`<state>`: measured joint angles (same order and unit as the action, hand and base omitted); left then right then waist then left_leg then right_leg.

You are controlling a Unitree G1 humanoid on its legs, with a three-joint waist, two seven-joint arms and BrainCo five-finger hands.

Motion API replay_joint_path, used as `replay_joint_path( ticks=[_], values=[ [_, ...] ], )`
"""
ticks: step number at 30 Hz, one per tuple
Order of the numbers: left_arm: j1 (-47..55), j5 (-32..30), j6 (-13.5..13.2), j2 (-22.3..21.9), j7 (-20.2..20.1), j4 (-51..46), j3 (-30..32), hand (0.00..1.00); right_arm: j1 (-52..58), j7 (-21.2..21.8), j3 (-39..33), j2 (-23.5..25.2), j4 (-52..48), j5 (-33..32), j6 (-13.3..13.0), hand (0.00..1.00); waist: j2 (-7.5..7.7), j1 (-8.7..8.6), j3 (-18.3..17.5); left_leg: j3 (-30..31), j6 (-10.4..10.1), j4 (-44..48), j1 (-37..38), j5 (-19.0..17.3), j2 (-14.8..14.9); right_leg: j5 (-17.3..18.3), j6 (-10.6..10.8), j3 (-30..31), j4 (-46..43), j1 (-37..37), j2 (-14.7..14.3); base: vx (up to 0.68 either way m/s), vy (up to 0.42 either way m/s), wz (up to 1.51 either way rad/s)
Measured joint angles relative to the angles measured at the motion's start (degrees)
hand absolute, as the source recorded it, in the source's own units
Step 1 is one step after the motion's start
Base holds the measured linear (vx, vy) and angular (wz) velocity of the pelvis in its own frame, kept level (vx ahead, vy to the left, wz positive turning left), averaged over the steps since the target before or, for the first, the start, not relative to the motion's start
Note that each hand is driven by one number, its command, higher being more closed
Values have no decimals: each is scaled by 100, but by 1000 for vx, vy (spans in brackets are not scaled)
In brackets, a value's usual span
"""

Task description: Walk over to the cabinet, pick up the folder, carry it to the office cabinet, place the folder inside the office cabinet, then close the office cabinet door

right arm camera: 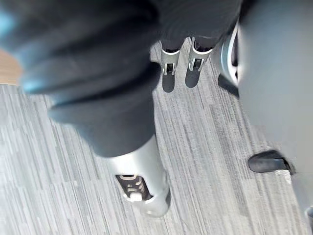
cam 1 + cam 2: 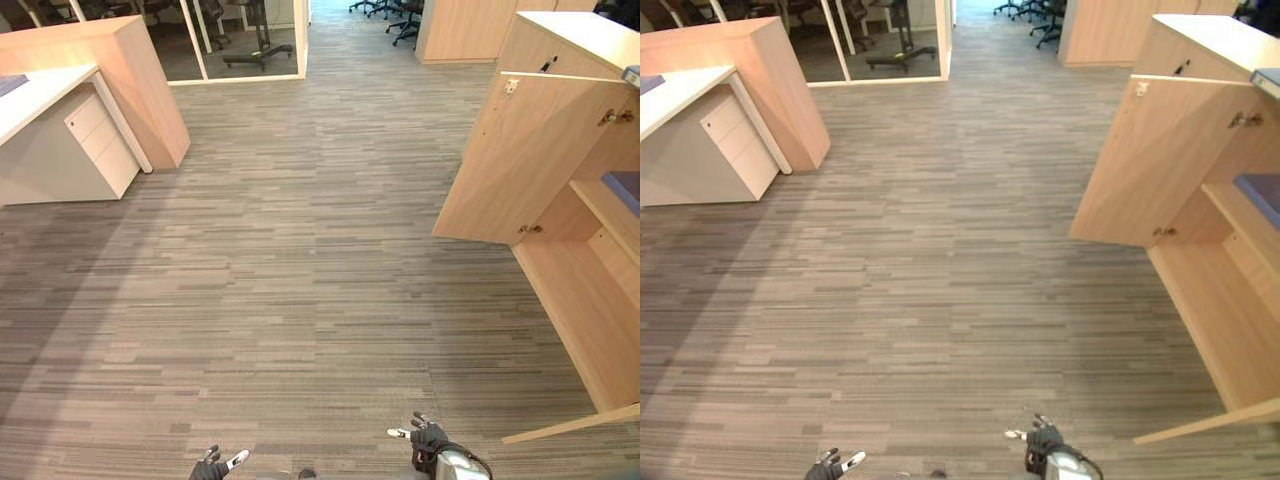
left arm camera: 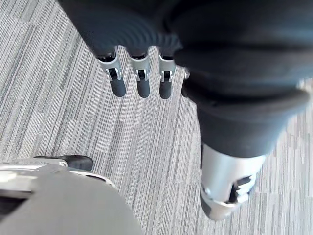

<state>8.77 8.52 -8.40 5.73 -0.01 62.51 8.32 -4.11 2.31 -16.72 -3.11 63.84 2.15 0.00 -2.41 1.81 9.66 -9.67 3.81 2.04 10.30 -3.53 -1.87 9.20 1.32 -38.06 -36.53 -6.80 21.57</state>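
Left wrist view: left hand (image 3: 234, 58) low over the carpet (image 3: 58, 88), fingers (image 3: 142, 85) straight and loose, gripping nothing. Same for the right hand (image 1: 98, 73), fingers (image 1: 169, 78) slack and empty. Well ahead of the right fingers and off to their right, office cabinet (image 2: 590, 310) with door (image 2: 510, 160) standing open, blue-grey folder (image 2: 625, 187) flat on its inner shelf (image 2: 600, 207), far from both hands.

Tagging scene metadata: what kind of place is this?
Most likely an office: grey carpet tiles, a desk with a drawer pedestal, wheeled chairs at the far end, an open wooden cabinet.
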Motion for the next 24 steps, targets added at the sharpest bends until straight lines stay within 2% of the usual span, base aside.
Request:
replay_joint_path(
  ticks=[1, 2, 3, 4, 5, 6, 7, 8, 9, 10, 12, 13, 14, 15, 16, 17, 19, 22, 24],
  values=[
    [-29, 1, 6, 10, -8, 16, 55, 0, -12, 0, 2, 20, 2, 0, 1, 0, 43, 7, 33, -22, 4, 1, 28, -62, 13, -22, -5, -110, 345, -65, -118, 81, -183, -15],
    [-49, -8, 9, 17, -31, 33, 177, 0, -48, 0, 8, 49, 16, -1, 2, 0, 99, 24, 78, -56, -38, -1, 51, -192, 21, -191, -41, -296, 1127, -149, -349, 66, -193, -15],
    [-58, -28, 15, 16, -54, 55, 312, 0, -51, -1, 6, 77, 24, -6, -9, 0, 182, 22, 94, -53, -101, 0, 70, -263, -24, -498, -213, -369, 1762, -258, -461, 77, -189, -4],
    [-55, -67, 23, 5, -58, 74, 371, 0, -50, -1, 5, 79, 22, -11, -22, 0, 233, -11, 86, -10, -140, -4, 77, -298, -33, -721, -408, -331, 1858, -280, -479, 153, -191, 12],
    [-78, -154, 48, -28, -82, 103, 434, 0, -89, -2, 5, 71, 47, -15, -2, 0, 218, -66, 52, 57, -229, -63, 84, -360, 30, -940, -646, -353, 1949, -297, -594, 207, -194, 13],
    [-91, -182, 63, -89, -117, 100, 513, 0, -133, -2, 0, 78, 54, -15, 1, 0, 136, -70, 39, 79, -323, -138, 67, -423, 192, -820, -654, -424, 2011, -315, -789, 226, -203, 6],
    [-92, -205, 71, -90, -136, 101, 556, 0, -137, -2, -7, 105, 56, -15, 1, 0, 117, -69, 39, 85, -360, -180, 77, -443, 278, -745, -661, -455, 2026, -314, -891, 218, -220, -2],
    [-82, -261, 86, -87, -175, 101, 626, 0, -143, 0, -11, 147, 56, -15, 0, 0, 82, -73, 11, 110, -464, -197, 99, -501, 461, -570, -661, -552, 2048, -267, -1110, 227, -262, 3],
    [-82, -313, 108, -75, -181, 100, 643, 0, -110, 1, -17, 166, 56, -15, 1, 0, 92, -70, 1, 135, -569, -139, 172, -578, 684, -403, -658, -616, 2091, -164, -1335, 240, -287, 6],
    [-81, -344, 117, -61, -183, 101, 644, 0, -83, 0, -23, 170, 56, -15, 0, 0, 100, -75, -10, 147, -595, -54, 178, -627, 787, -332, -666, -659, 2129, -99, -1440, 268, -325, 11],
    [-85, -375, 135, 12, -212, 102, 605, 0, 9, -3, -187, 204, 59, -32, 0, 0, 158, -103, -36, 163, -677, 783, -45, -851, 1068, -144, -667, -734, 2296, 149, -1723, 318, -374, 16],
    [-72, -296, 134, 31, -211, 90, 630, 0, 98, -12, -230, 202, 82, -128, 0, 0, 272, -96, -97, 174, -795, 2243, -608, -934, 1168, -147, -666, -731, 2630, 386, -1887, 351, -359, -1],
    [-73, -173, 136, 6, -202, 86, 666, 0, 145, -16, -189, 146, 114, -180, -7, 0, 212, -108, -115, 217, -1140, 3891, -1171, -911, 1341, -166, -664, -670, 2853, 625, -2089, 354, -268, -17],
    [-55, -80, 136, -26, -179, 86, 678, 0, 163, -23, -183, 117, 148, -226, -6, 0, 193, -99, -127, 199, -1265, 4525, -1363, -877, 1437, -167, -664, -610, 2933, 709, -2199, 322, -123, -51],
    [-29, 91, 123, -76, -146, 76, 750, 0, 157, -31, -170, 102, 226, -305, -2, 0, 140, -54, -155, 7, -1282, 5485, -1627, -867, 1642, -167, -663, -428, 3083, 895, -2393, 318, -70, -75],
    [-26, 165, 122, -65, -133, 71, 789, 0, 134, -37, -170, 109, 238, -327, -3, 0, 154, -3, -144, -186, -1162, 5944, -1826, -934, 1785, -164, -659, -225, 3210, 1057, -2513, 250, -48, -84],
    [-41, 285, 113, -77, -102, -31, 790, 0, 90, -60, -177, 89, 335, -325, -3, 0, 173, 100, -109, -319, -959, 5877, -2189, -1070, 1819, -160, -642, 98, 3301, 1175, -2566, 195, -35, -89],
    [-69, 406, 72, -113, -36, -132, 822, 0, 33, -80, -165, 59, 422, -325, 15, 0, 225, 155, 56, -89, -856, 4656, -2634, -1209, 1695, -171, -574, 485, 3413, 1455, -2517, 147, 1, -82],
    [-57, 514, 64, -166, 2, -128, 931, 0, 1, -79, -109, 33, 420, -326, 6, 0, 231, 170, 85, 540, -922, 2538, -2730, -1034, 1454, -108, -446, 919, 3432, 1605, -2383, 237, 83, -84]
  ],
)
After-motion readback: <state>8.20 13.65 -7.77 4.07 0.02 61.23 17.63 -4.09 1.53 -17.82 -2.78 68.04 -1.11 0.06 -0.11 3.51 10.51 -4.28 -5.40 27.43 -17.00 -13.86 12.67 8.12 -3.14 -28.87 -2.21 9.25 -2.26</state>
